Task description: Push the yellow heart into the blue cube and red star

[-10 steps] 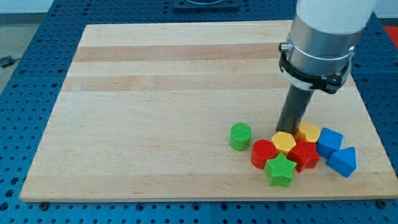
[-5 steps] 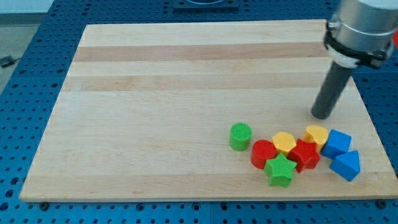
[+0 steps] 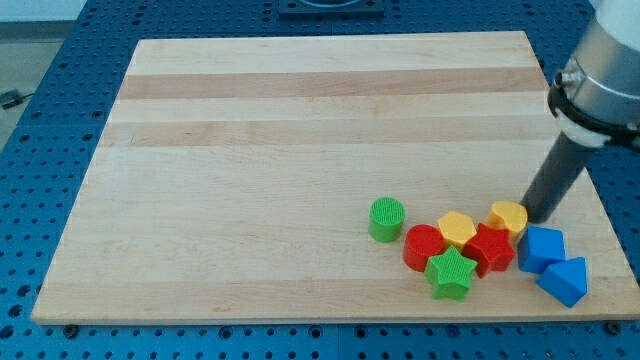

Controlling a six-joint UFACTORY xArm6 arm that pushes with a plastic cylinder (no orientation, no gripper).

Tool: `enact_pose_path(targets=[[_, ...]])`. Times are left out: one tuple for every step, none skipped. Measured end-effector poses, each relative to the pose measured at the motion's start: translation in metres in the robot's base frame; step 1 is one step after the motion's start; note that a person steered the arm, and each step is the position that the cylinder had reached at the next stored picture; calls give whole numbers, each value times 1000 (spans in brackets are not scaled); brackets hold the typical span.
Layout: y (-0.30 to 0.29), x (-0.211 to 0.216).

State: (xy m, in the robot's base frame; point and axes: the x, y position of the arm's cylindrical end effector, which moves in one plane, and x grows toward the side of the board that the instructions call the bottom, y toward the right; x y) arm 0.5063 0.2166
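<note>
Tip is set down on the board at the view's lower right, just right of the yellow heart, touching it or nearly so; contact cannot be confirmed. No pincer is fitted, only a dark rod, so no open or closed state applies.

Yellow heart is found at the right end of the cluster, against the red star below-left, with the blue cube just below-right. Its pointing direction and long axis cannot be made out.

Blue wedge is seen touching the cube's lower right. Yellow hexagon, red cylinder and green star are packed left of the red star. Green cylinder is noted slightly apart, leftmost.
</note>
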Motion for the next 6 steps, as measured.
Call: enact_pose_path(targets=[[-7, -13], [-22, -14], [-29, -11], [-29, 1], [-29, 12], [-29, 12]])
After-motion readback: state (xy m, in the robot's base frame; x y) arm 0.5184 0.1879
